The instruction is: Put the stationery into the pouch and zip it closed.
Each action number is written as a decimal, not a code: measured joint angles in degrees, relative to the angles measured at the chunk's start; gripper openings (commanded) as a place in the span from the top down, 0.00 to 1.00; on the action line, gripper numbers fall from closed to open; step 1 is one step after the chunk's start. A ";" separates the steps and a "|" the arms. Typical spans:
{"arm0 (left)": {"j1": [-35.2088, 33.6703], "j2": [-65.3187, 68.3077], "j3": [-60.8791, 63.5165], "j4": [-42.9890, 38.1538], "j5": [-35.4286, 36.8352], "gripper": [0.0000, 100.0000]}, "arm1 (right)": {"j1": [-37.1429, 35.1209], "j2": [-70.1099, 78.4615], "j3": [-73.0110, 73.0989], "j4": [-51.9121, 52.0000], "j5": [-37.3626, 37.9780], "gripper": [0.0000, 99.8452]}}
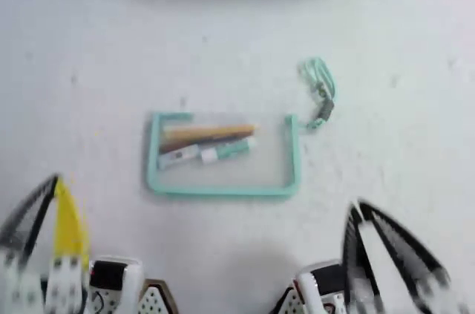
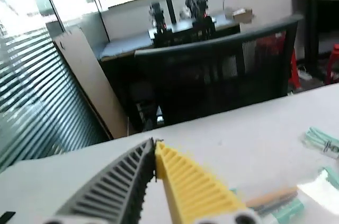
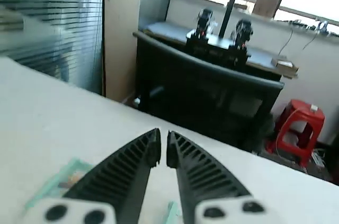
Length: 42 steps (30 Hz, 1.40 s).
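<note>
A clear pouch [image 1: 223, 173] with a teal border lies flat at the table's middle. Inside it lie a wooden pencil [image 1: 211, 133] and a white-and-teal pen [image 1: 215, 154]. Its teal strap [image 1: 318, 80] curls off the far right corner. My left gripper [image 1: 58, 182] with one grey and one yellow finger sits shut near the front left, away from the pouch; its tips [image 2: 154, 147] meet. My right gripper [image 1: 355, 210], black-fingered, sits shut near the front right, with its tips [image 3: 163, 142] almost touching. The pencil's end [image 2: 270, 197] and the strap [image 2: 322, 140] show past the left gripper.
The white table [image 1: 89, 54] spreads wide around the pouch. Beyond its far edge stand a black mesh chair [image 2: 212, 75], a desk with two small robot arms [image 3: 222, 30], a red stool [image 3: 296, 128] and a leaning board [image 2: 90, 81].
</note>
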 measured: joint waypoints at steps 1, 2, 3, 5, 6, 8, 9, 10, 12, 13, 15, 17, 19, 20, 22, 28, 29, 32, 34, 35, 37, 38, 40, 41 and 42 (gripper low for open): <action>0.00 -3.43 1.32 -0.26 0.00 0.98 | -0.18 -2.90 0.79 0.00 -0.62 0.98; 0.00 -6.51 2.11 -0.26 0.00 0.98 | -0.09 -5.71 1.41 0.00 -1.05 0.98; 0.00 -7.91 2.20 -0.26 0.00 0.98 | 0.09 -8.53 3.25 0.00 -1.23 0.98; -0.09 -8.09 3.08 -0.18 0.00 0.98 | 0.09 -13.54 6.77 0.00 -1.49 0.98; -0.09 -8.09 4.04 -0.18 0.00 0.98 | -0.18 -14.15 8.09 0.09 -1.58 0.98; 0.09 -8.09 4.04 0.18 0.00 0.98 | -0.09 -14.15 10.90 0.09 -1.58 0.98; 0.00 -8.09 3.69 0.26 0.00 0.98 | -0.09 -14.15 11.87 0.09 -1.58 0.98; 0.00 -8.09 4.22 0.26 0.00 0.98 | -0.09 -13.98 12.48 0.09 -1.58 0.98; 0.00 -8.09 4.75 0.26 0.00 0.98 | -0.18 -14.24 11.96 0.09 -1.58 0.98; 0.00 -8.09 5.19 0.26 0.00 0.98 | -0.18 -14.24 12.48 0.00 -1.58 0.98; 0.00 -8.09 7.03 0.00 0.00 0.98 | -0.18 -14.24 13.71 -0.09 -1.58 0.98; 0.00 -8.09 10.81 -1.76 0.00 0.98 | -0.18 -14.33 16.44 -1.58 -1.67 0.98; 0.00 -8.09 15.12 -3.96 0.00 0.98 | -0.18 -14.24 20.22 -3.78 -1.67 0.98; 0.00 -8.09 17.58 -5.19 0.00 0.98 | -0.09 -14.24 22.68 -5.19 -1.67 0.98; 0.00 -8.09 23.21 -8.35 0.00 0.98 | -0.26 -14.24 27.87 -8.44 -1.67 0.98; 0.00 -8.09 43.96 -17.93 0.00 0.98 | -0.09 -14.15 45.63 -19.34 -1.67 0.98; -0.09 -8.09 47.65 -19.16 0.00 0.98 | -0.09 -14.15 48.62 -21.45 -1.67 0.98; 0.00 -7.91 58.90 -23.38 0.00 0.98 | -0.09 -14.15 58.55 -28.48 -1.67 0.98; 0.00 -7.74 65.67 -27.34 0.00 0.98 | -0.09 -14.07 65.05 -33.14 -1.67 0.98; -0.18 -7.56 68.75 -29.63 0.00 0.98 | -0.09 -14.07 68.22 -35.43 -1.67 0.98; -1.23 -6.95 74.37 -34.29 0.00 0.98 | 0.09 -13.89 74.20 -39.82 -1.67 0.98; -1.85 -7.12 76.92 -36.92 0.00 0.98 | 0.97 -13.98 77.10 -41.93 -1.58 0.98; -3.43 -7.30 81.05 -41.23 0.00 0.98 | 3.43 -14.07 82.46 -46.59 -1.58 0.98; -4.04 -7.30 81.49 -42.11 0.00 0.98 | 4.84 -14.07 85.19 -48.88 -1.58 0.98; -4.66 -7.56 81.49 -42.37 0.00 0.98 | 6.42 -14.07 88.00 -51.34 -1.58 0.98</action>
